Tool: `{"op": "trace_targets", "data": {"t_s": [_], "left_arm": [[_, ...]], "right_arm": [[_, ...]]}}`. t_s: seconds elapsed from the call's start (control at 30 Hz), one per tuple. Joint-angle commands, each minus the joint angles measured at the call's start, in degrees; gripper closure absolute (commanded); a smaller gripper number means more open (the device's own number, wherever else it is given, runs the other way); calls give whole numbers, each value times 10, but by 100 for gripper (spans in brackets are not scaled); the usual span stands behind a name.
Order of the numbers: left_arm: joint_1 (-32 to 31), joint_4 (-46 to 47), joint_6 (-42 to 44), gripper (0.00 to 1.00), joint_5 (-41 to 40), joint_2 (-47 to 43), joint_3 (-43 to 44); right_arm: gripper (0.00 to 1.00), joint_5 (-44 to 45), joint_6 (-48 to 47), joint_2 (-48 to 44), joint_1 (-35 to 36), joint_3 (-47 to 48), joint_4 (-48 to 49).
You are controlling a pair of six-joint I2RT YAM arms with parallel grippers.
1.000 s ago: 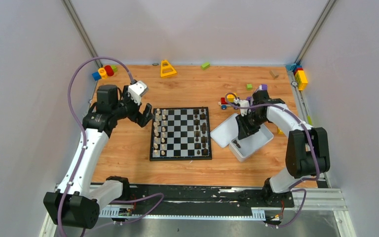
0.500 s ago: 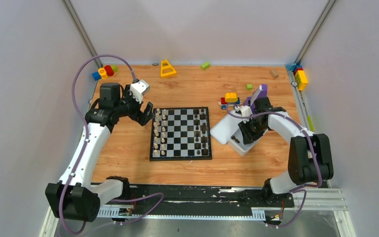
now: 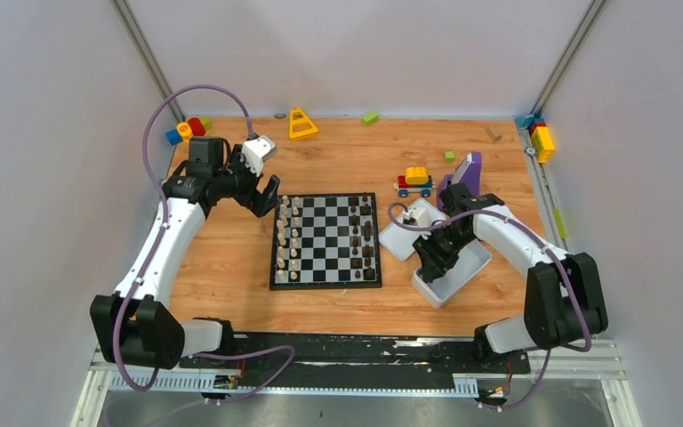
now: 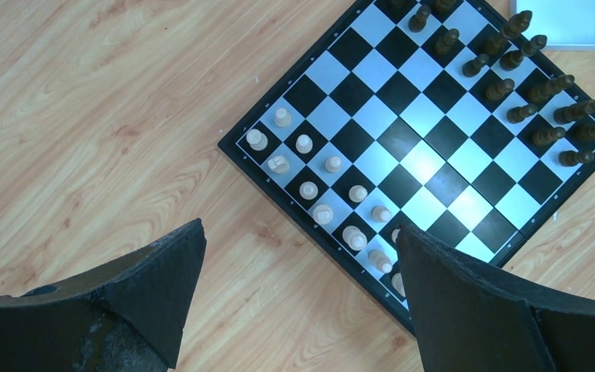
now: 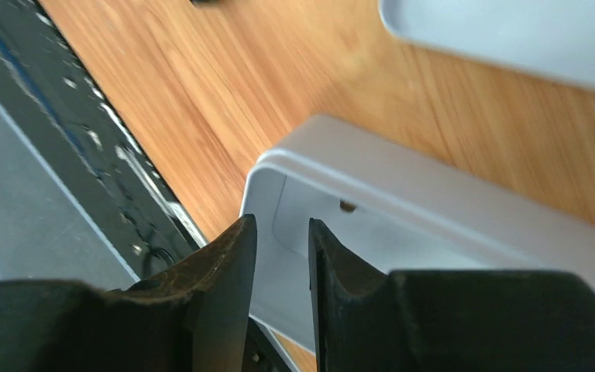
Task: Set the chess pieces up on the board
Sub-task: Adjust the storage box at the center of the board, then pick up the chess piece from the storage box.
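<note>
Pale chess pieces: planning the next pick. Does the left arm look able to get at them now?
Probably yes: the left tool hangs open over the pale chess pieces on the board, nothing between.

board (image 3: 325,240): flat, black-grey checks | cream chess pieces (image 3: 294,237): left two files | dark chess pieces (image 3: 366,233): right two files

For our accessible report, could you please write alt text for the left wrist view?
The left hand, wide open, looks down past its two dark fingers onto a chessboard on a wooden table. Cream pieces stand in two rows along its nearer edge, dark pieces along the far edge, and a white tray shows at top right.
</note>
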Motion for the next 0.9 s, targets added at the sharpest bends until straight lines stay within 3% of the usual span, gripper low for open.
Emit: {"op": "trace_targets", "data": {"t_s": [0.0, 0.2, 0.5, 0.63, 0.87], "left_arm": [[5, 9, 4, 0, 15, 39, 42], [5, -22, 7, 0, 29, 110, 102], [4, -15, 51, 0, 52, 104, 104], [5, -10, 59, 0, 51, 95, 94], [5, 32, 32, 0, 46, 78, 60]], "right_arm": [[68, -113, 52, 48, 30, 66, 28], [69, -21, 87, 110, 14, 133, 78], [67, 43, -14, 63, -91, 173, -18], [65, 5, -35, 45, -100, 147, -38], [60, -51, 46, 11, -64, 29, 126]]}}
